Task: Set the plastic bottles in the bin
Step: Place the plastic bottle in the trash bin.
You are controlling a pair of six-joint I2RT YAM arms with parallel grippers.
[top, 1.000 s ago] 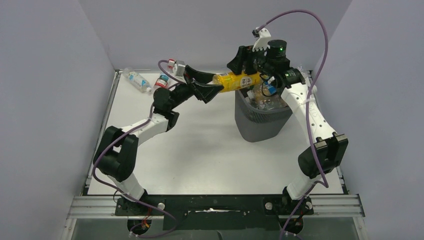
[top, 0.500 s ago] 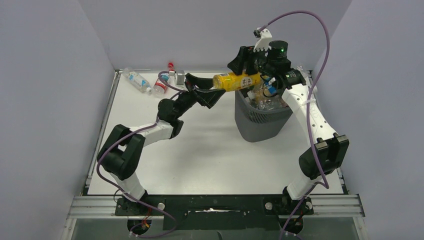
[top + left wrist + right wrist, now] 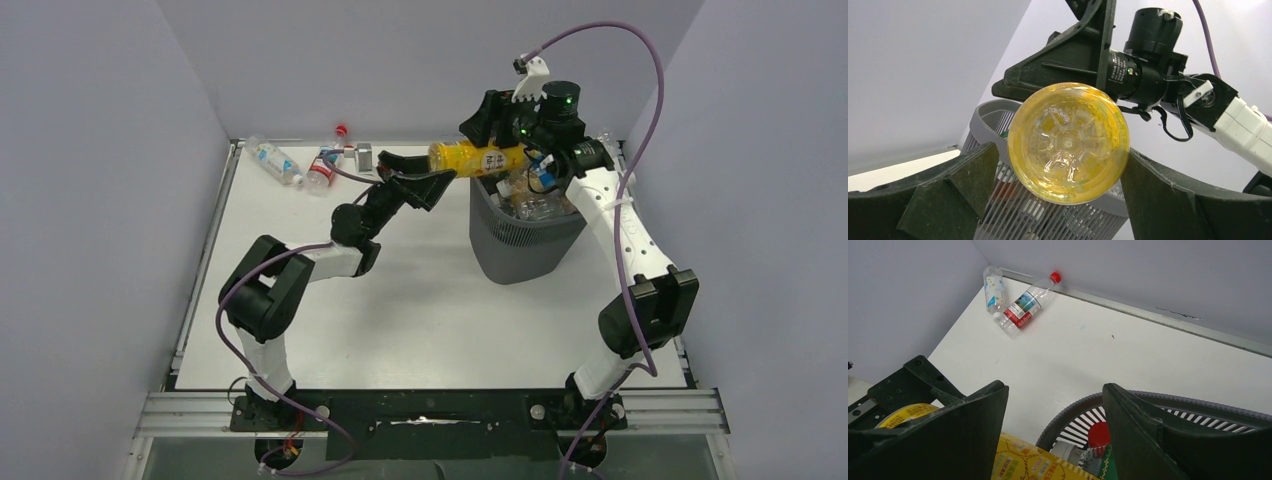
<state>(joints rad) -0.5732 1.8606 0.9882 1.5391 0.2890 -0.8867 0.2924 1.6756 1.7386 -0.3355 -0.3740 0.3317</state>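
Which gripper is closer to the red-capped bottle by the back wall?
Left. The left gripper hangs open to the right of the red-capped bottle; the right gripper is farther right, above the bin, holding a yellow bottle.

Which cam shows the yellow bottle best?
Top external: the yellow bottle shows full length, lying sideways above the bin rim. Left wrist shows only its base end-on; right wrist only a strip of label.

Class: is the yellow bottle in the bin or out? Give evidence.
Out: the yellow bottle lies sideways above the bin rim, gripped by the right gripper.
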